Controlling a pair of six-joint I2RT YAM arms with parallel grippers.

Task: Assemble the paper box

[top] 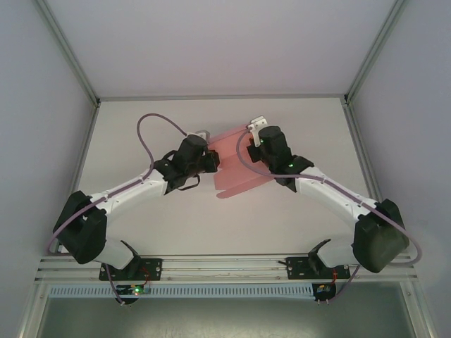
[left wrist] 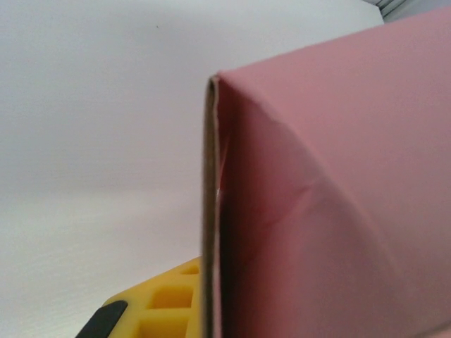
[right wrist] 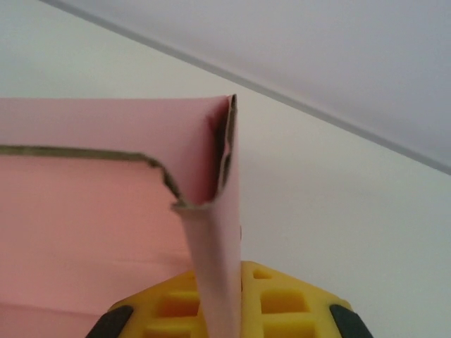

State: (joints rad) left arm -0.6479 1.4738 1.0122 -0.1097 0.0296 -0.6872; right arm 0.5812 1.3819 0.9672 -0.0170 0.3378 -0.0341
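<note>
- While the right pincer (right wrist: 218, 313) is pressed together on a narrow pink flap of the paper box (right wrist: 84, 204), its yellow pads (right wrist: 310, 303) sit on either side of that strip.
- The left pincer (left wrist: 201, 324) is likewise closed. The card's raw edge runs down beside its one visible yellow pad (left wrist: 165, 299), so it appears to pinch that wall.
- Between the two arms, the top view has the card held up, seemingly lifted off the surface (top: 232, 229), about midway across it.
- Progress, as I judge it, is early to middle. One panel is bent up against another and creases show, but no closed box shape is seen. Walls, flaps and tabs are left to fold and tuck.
- The right wrist view gives the die-cut notch and the doubled corner fold. The left wrist view gives a dented, wrinkled panel face. The top view adds the sheet's span between both arms, which the close views crop.
</note>
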